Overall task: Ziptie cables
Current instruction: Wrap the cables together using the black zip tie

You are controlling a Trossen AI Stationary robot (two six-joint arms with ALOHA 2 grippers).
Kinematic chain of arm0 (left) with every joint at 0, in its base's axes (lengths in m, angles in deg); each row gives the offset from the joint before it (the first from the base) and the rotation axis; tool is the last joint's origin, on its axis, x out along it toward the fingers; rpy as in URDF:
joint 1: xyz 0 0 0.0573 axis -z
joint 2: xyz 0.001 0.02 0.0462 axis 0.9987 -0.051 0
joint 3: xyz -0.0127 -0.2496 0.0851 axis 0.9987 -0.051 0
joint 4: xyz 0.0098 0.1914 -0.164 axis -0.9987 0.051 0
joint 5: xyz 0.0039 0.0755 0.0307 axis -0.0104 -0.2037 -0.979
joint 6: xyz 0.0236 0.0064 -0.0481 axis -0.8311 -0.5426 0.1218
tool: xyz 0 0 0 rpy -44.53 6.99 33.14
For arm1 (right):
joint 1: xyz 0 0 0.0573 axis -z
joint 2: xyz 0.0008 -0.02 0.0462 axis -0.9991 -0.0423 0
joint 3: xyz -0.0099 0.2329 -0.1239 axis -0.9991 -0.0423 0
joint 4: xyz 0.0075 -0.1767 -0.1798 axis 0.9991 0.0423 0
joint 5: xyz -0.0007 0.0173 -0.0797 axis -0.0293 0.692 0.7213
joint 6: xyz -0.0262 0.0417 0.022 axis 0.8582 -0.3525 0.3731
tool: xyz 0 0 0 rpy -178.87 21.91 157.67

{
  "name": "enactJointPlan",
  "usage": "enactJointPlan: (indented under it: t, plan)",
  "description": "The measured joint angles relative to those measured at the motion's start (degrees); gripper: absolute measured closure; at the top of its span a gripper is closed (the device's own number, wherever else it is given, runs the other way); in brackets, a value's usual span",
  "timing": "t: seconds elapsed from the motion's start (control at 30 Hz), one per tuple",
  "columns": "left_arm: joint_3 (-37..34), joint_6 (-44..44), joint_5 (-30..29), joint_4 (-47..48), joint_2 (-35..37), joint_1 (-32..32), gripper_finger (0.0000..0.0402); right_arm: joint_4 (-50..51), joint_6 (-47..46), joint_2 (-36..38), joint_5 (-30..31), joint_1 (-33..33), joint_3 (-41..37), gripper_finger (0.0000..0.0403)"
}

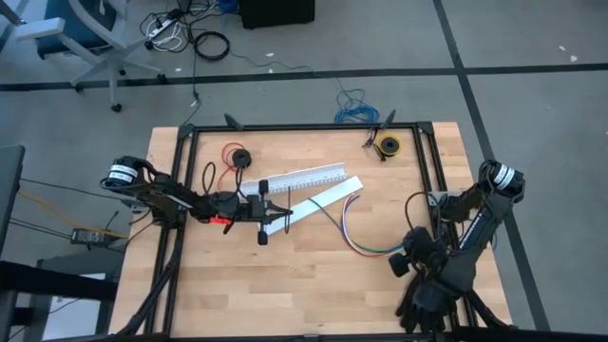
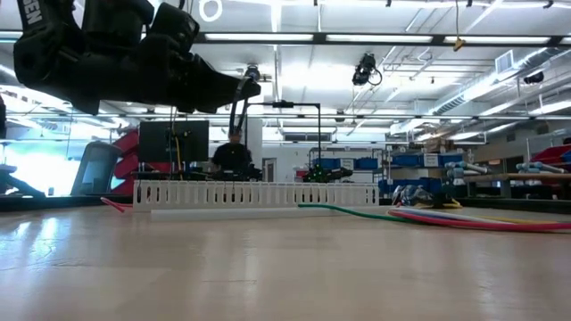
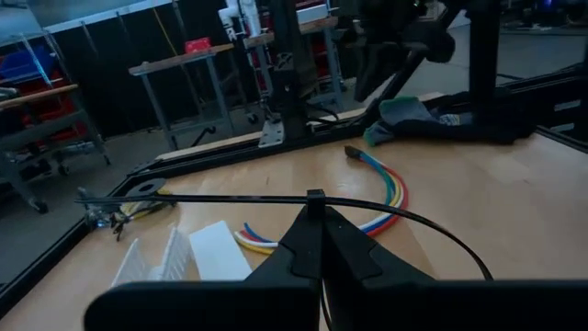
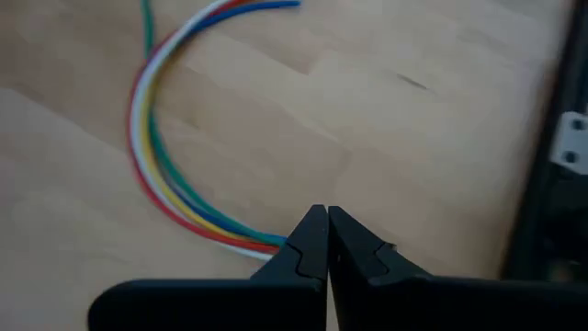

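Observation:
The ziptie [image 3: 184,199] is a thin dark strip held in the air across the fingertips of my left gripper [image 3: 315,204], which is shut on it over the table's middle [image 1: 282,211]. The cables [image 1: 348,228] lie in a curve on the wood right of centre, also seen from the left wrist [image 3: 390,195] and the right wrist [image 4: 147,156]. My right gripper [image 4: 323,213] is shut, well above the cables' near end [image 1: 399,256]. That end passes under one finger. My left gripper pinches the ziptie near its middle [image 3: 315,195] between the two fingertips. The fingers come level from the table's left and lie across the strip. The strip is lifted clear of the table, roughly level, with one end [image 3: 459,250] bending downward. My right gripper does not touch the cables.
A white slotted channel [image 1: 304,178] and a white flat strip [image 1: 321,199] lie just beyond my left gripper. A red wire on a black spool [image 1: 236,157] sits at the far left and a yellow roll [image 1: 388,144] at the far right. A black frame [image 1: 304,127] rims the table.

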Motion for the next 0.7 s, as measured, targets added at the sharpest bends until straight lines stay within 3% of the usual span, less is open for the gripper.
enactJointPlan:
  t: [0.3, 0.5, 0.7]
  plan:
    - [0.0, 0.1, 1.8, 0.0, 0.0, -0.7, 0.0396, -4.0, 1.9, 0.6, 0.9, 0.7, 0.0, 0.0403]
    - [0.0, 0.4, 2.5, 0.0, 0.0, -0.8, 0.0396, -5.1, 1.2, 1.0, -13.2, 3.6, 0.0, 0.0399]
    - [0.0, 0.5, 2.5, 0.0, 0.0, -0.7, 0.0396, -9.0, -0.6, 0.9, -16.4, 6.3, 0.0, 0.0376]
